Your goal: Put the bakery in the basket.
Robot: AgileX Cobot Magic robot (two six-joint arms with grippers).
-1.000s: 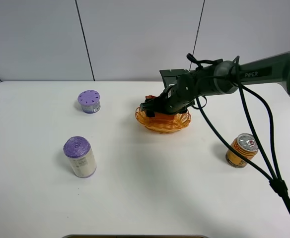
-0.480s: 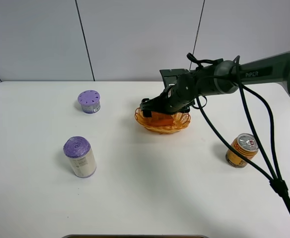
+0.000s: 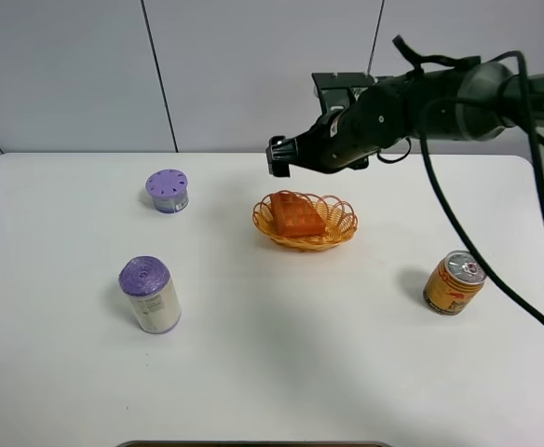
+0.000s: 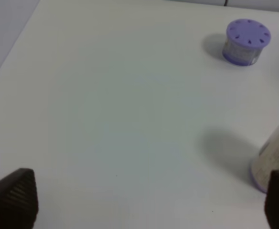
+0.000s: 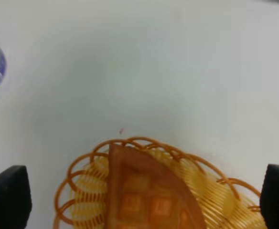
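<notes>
one bakery (image 3: 296, 215) lies in basket (image 3: 347, 232), beneath parted right gripper (image 3: 278, 156).

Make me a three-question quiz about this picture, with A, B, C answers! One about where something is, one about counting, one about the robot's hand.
1. Where is the bakery?
A. Inside the basket
B. Beside it
C. Underneath it

2. How many purple-lidded containers stand on the table?
A. One
B. Two
C. Three

3. The right gripper is:
A. Open, holding nothing
B. Shut on the bakery
C. Shut on the basket

Answers:
1 A, the bakery lies within the basket's looped rim.
2 B, one short and one tall.
3 A, its fingers stand wide apart above the basket.
</notes>
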